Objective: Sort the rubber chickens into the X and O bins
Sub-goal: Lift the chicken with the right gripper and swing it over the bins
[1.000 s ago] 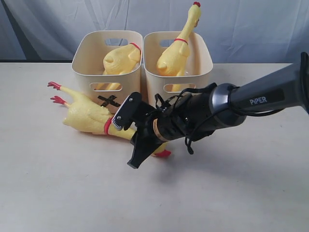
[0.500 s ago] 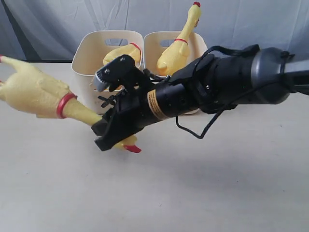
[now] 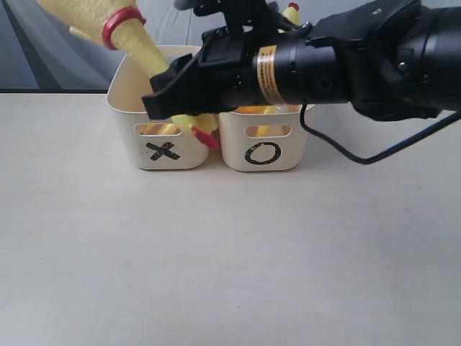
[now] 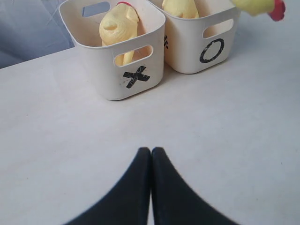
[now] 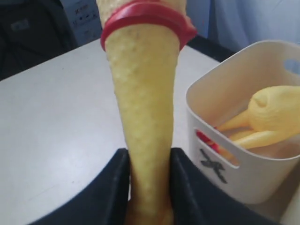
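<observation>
Inside two bins (image 4: 96,82) (image 4: 187,54), two chickens (image 4: 117,23) (image 4: 180,7); right gripper (image 5: 150,185) clamps a third chicken (image 5: 143,93).

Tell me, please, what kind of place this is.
Probably a robot lab or test bench, not a home: a plain off-white tabletop, a grey-blue cloth backdrop, and a cream plastic tub marked X beside a cream plastic tub marked O, holding yellow rubber chickens.

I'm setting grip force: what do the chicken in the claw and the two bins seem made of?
Held chicken: likely soft rubber or vinyl, matte yellow, pebbled skin, glossy red ring. X bin and O bin: probably rigid plastic, smooth cream satin walls, moulded slot handles.
</observation>
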